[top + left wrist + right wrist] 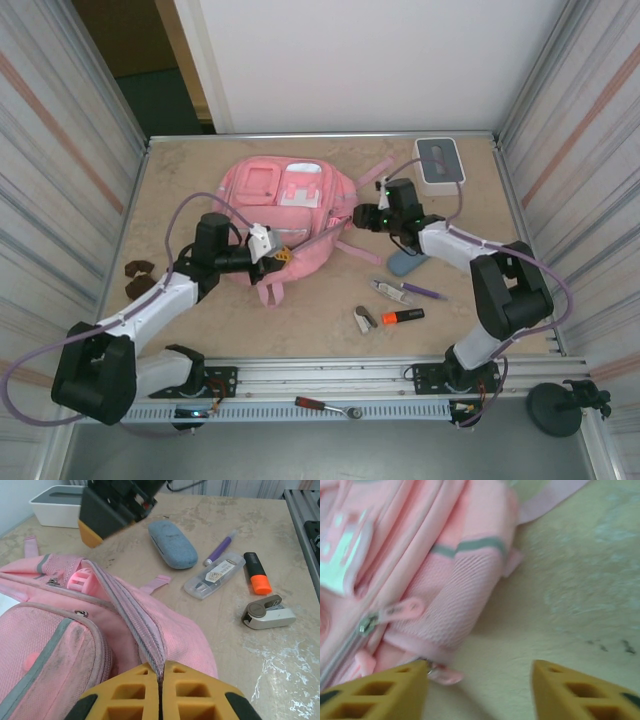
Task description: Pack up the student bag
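From above, the student bag [290,215] lies flat on the far half of the desk [200,320], its front pockets facing up. My left fingers [280,254] are at its near edge and my right fingers [362,218] at its right edge. A white box with a grey top [438,165] sits in the far right corner. Right of the bag lie a blue-grey case [405,263], a clear plastic case [388,290] with a purple pen [425,291] just beside it, an orange highlighter [403,316] and a small stapler [365,320]. Two brown pieces [138,275] lie by the left wall.

Through my left wrist camera, my left fingers [145,692] are pressed tight together. They pinch a ribbed pink-and-grey zip edge of the bag's open compartment, which runs from them across the pink fabric [50,650]. One of my right fingers [92,532], black with an orange tip, hangs over the bag's far edge.

Through my right wrist camera, my right fingers [380,692] stand well apart with bare desk between them, gripping nothing. The bag [420,555] takes up the upper left, a zip pull [395,611] lying on its side. A small pink tab [445,676] at the bag's corner sits just beside one fingertip. I cannot tell whether they touch.
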You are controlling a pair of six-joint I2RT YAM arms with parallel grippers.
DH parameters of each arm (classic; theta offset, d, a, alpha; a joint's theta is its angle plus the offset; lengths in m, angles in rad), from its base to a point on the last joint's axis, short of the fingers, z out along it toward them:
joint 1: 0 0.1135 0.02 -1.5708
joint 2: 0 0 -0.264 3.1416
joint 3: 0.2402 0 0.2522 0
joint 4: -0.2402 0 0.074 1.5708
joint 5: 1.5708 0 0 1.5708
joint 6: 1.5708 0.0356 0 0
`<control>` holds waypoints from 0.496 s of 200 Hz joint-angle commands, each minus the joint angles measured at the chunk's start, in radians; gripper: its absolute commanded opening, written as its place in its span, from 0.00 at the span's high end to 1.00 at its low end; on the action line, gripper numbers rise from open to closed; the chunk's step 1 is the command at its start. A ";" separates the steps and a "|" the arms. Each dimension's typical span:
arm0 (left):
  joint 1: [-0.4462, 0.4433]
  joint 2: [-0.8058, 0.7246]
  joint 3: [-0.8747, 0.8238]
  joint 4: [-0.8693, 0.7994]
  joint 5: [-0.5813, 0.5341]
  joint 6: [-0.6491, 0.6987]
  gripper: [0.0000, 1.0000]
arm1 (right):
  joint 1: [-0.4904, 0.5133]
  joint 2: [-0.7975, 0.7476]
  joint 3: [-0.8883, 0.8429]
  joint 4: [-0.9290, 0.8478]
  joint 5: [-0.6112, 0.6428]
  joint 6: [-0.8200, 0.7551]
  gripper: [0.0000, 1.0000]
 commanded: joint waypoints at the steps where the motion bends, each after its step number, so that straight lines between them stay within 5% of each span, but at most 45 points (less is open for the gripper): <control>1: -0.004 0.001 0.033 0.068 0.098 -0.014 1.00 | -0.063 0.044 0.060 0.018 -0.150 0.115 0.28; 28: -0.011 0.020 0.043 0.054 0.081 -0.007 1.00 | -0.063 0.253 0.244 -0.008 -0.238 0.203 0.32; 58: -0.020 0.021 0.041 0.054 0.046 -0.018 0.99 | -0.060 0.424 0.370 0.035 -0.336 0.285 0.47; 71: -0.024 0.024 0.043 0.056 0.026 -0.034 0.97 | -0.058 0.448 0.402 0.017 -0.350 0.276 0.60; 84: -0.031 0.031 0.049 0.049 0.007 -0.051 0.96 | -0.069 0.437 0.403 -0.003 -0.345 0.253 0.87; 99: -0.036 0.043 0.058 0.039 -0.038 -0.078 0.96 | -0.089 0.375 0.336 0.025 -0.326 0.242 1.00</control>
